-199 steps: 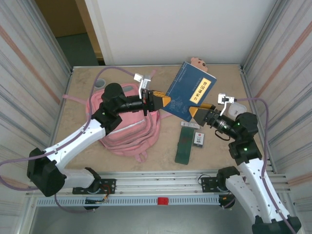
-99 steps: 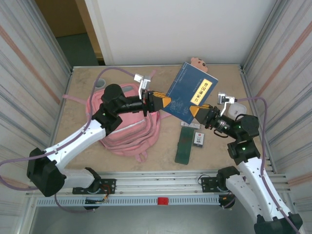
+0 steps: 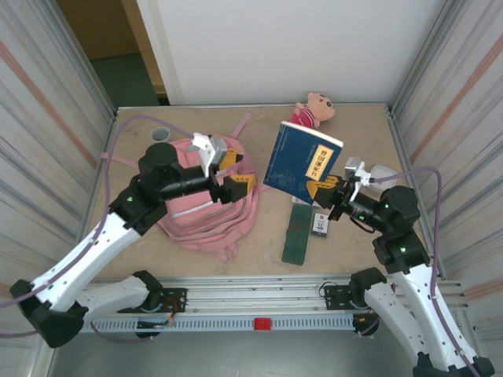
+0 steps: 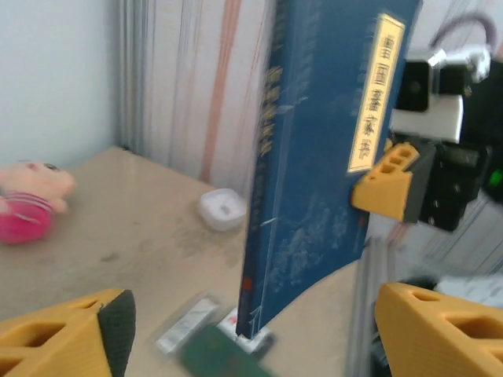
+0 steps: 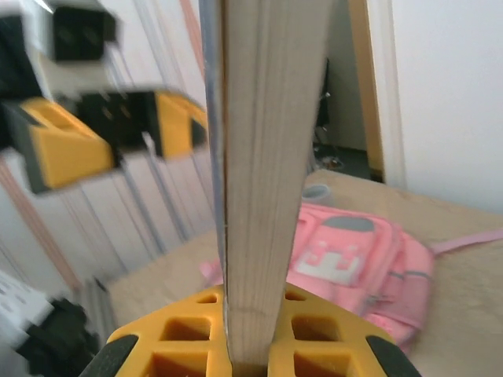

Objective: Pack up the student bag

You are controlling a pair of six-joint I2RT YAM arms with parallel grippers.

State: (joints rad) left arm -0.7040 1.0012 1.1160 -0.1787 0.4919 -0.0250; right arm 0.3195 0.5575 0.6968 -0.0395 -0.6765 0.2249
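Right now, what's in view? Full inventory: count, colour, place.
student bag: 1, pink, lying flat on the table's left half
book: 1, blue with a yellow title strip, held upright off the table, right of the bag
plush doll: 1, pink, far edge at the wall
flat case: 1, dark green, on the table below the book
small box: 1, white with a dark label, right of the green case
pale strip: 1, whitish and blurred, beside the green case
round case: 1, white, right side
round object: 1, grey, far left, too small to identify
table: 1, tan
left gripper: 1, yellow fingers, open, above the bag
right gripper: 1, yellow fingers, shut on the book's lower edge
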